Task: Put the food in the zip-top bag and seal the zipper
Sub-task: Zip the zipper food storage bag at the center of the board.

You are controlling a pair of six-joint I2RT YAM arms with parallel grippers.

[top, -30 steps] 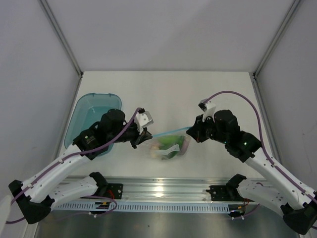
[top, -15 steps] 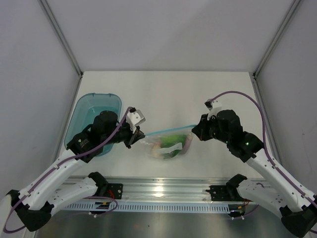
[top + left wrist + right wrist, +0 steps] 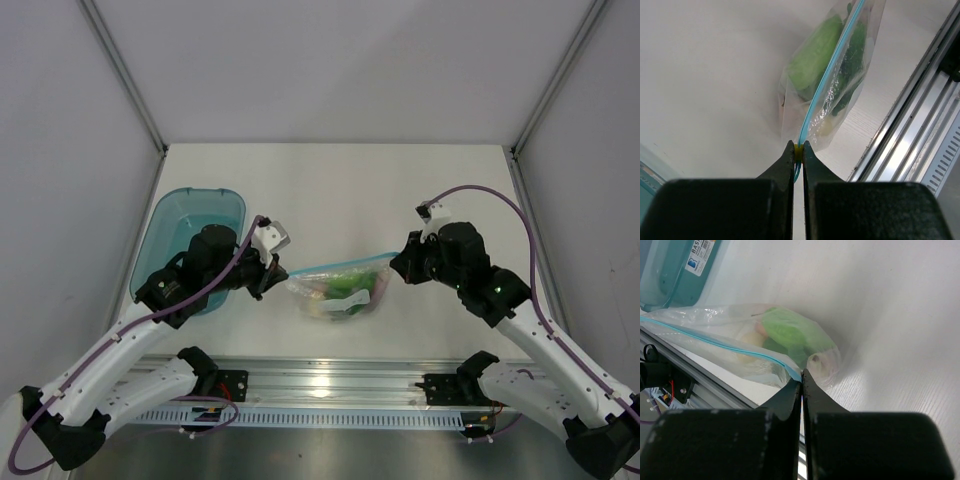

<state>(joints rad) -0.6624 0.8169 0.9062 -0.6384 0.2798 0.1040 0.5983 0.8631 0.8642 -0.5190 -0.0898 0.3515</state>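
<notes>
Since the left gripper [image 3: 799,148] pinches one zipper [image 3: 826,79] end and the right gripper [image 3: 801,380] pinches the other, the zip-top bag [image 3: 340,297] is stretched between them with the food [image 3: 790,330] inside. Risk: more pull slips a thin corner grip, and any unpressed mid-span stays unsealed.

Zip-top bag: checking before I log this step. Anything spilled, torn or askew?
Nothing stands out. The zip-top bag is stretched between the left gripper and right gripper, each shut on an end of the zipper. The food sits inside, none seen outside.
</notes>
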